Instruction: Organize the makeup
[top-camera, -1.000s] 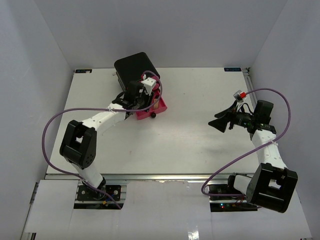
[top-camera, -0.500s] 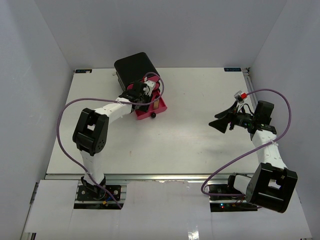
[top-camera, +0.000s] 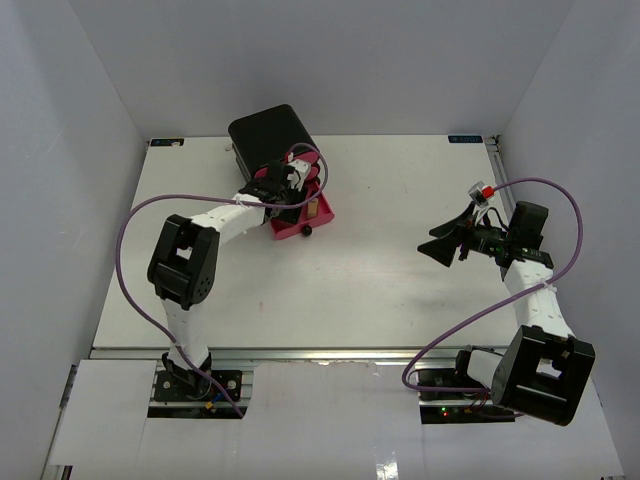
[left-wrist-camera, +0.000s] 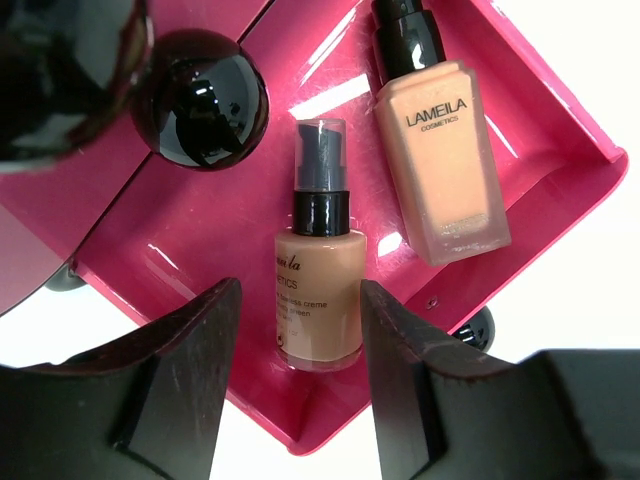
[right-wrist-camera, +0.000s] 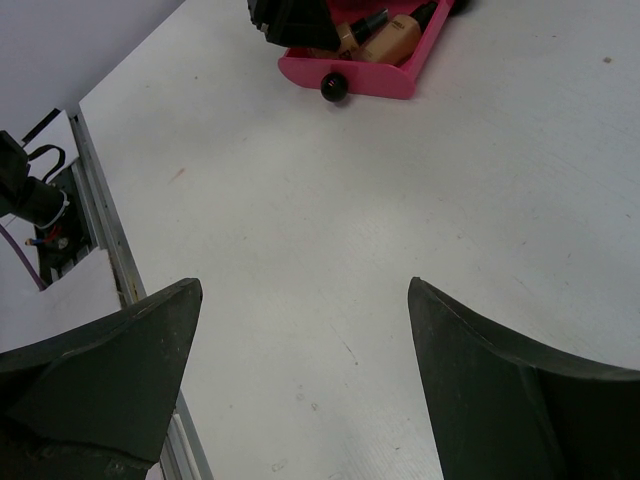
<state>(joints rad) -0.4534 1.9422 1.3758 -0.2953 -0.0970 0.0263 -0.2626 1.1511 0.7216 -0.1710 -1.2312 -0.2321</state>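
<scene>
A round tan bottle (left-wrist-camera: 318, 290) with a dark pump cap lies in an open pink drawer (left-wrist-camera: 190, 250), beside a rectangular peach bottle (left-wrist-camera: 442, 160) with a black cap. My left gripper (left-wrist-camera: 298, 330) is open just above the drawer (top-camera: 318, 215), its fingers on either side of the round bottle and not clamped on it. In the top view it sits at the drawer (top-camera: 292, 190). My right gripper (top-camera: 440, 245) is open and empty above the bare table on the right (right-wrist-camera: 300, 300). No lipstick tubes or orange squeeze tube are in view.
The black box (top-camera: 265, 132) stands at the back left, with the pink drawer pulled out toward the table's middle. A black round knob (left-wrist-camera: 205, 98) sits above the drawer; another knob (top-camera: 306, 231) is on the drawer front. The table's front rail (right-wrist-camera: 100, 220) shows in the right wrist view.
My left arm has moved down toward the pink drawer, mostly in the first half second. The right arm has not moved.
</scene>
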